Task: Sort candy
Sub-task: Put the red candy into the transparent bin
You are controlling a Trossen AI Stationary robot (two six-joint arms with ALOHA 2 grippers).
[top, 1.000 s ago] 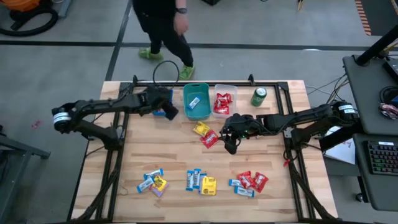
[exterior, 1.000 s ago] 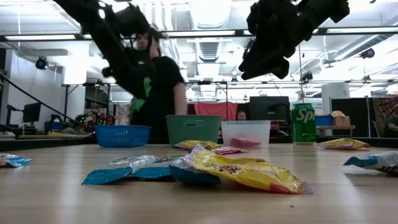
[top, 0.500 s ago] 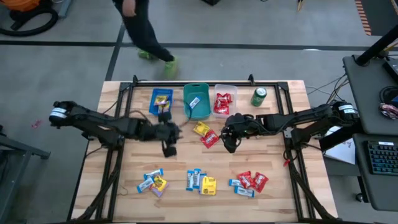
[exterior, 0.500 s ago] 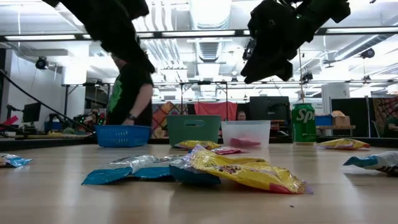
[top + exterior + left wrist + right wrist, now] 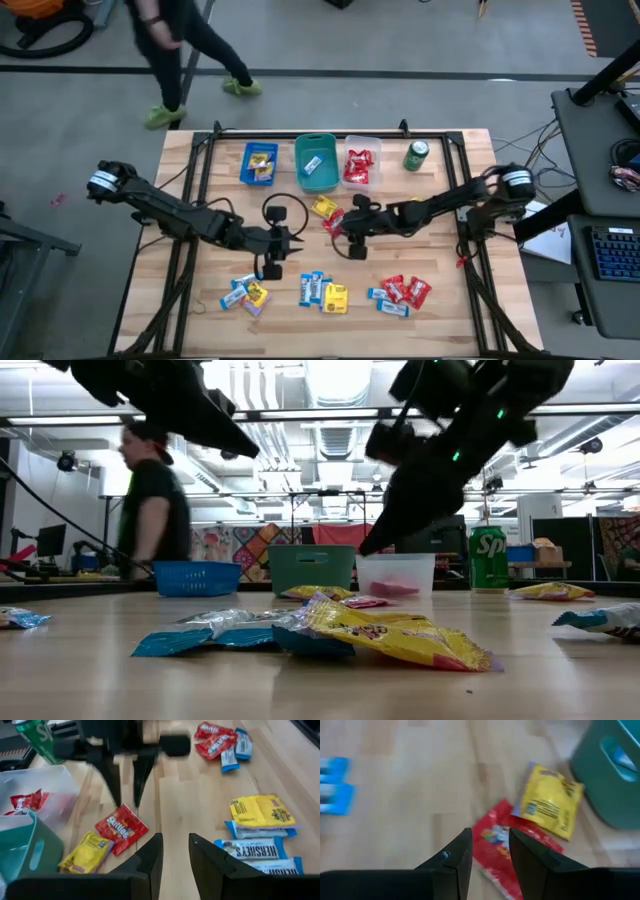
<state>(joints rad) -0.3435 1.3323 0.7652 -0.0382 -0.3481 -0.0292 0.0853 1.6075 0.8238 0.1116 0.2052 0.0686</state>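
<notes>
Wrapped candy packets lie on the wooden table. A red packet point(image 5: 337, 223) and a yellow packet point(image 5: 323, 207) lie side by side at the middle, flat on the wood. Three mixed clusters point(image 5: 322, 292) lie near the near edge. My right gripper point(image 5: 349, 240) is open and points down just above the red packet point(image 5: 121, 827), touching nothing. My left gripper point(image 5: 283, 248) is nearly closed and hovers left of it, above bare wood, with the red packet point(image 5: 502, 845) in the right wrist view ahead of the right fingers. A yellow packet point(image 5: 261, 163) lies in the blue bin.
Three bins stand in a row at the far edge: blue point(image 5: 247, 168), teal point(image 5: 316, 182) and clear point(image 5: 360, 183) with red packets. A green can point(image 5: 416, 155) stands right of them. A person point(image 5: 175, 40) walks on the floor beyond the far left corner.
My left gripper has swung from over the blue bin toward the near edge and the table's middle; a yellow packet now lies in that bin. My right gripper has moved left and down toward the red packet. The person has walked off to the left.
</notes>
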